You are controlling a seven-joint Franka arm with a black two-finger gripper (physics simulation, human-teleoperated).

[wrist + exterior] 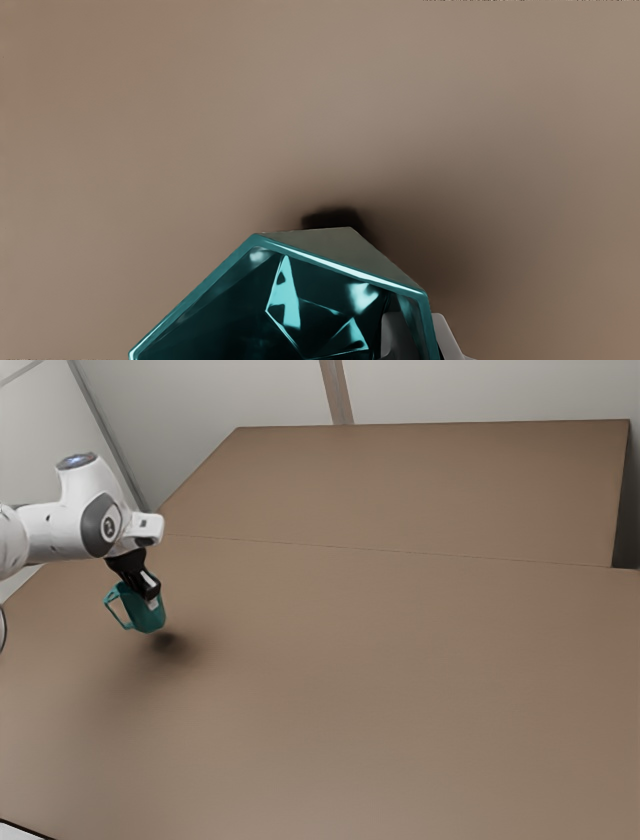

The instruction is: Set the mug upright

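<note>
In the exterior view, the rim of the mug is partly covered by the tool, and its interior is mostly hidden. The arm is cut off by that view's left edge, as is a dark curved item too cropped to be identified. The worktop and a pale, dark-edged corner piece are cropped at the bottom. In the wrist view, the mug and both fingers are cut off by the bottom edge; the shadow is blurred and partly hidden by the mug.
</note>
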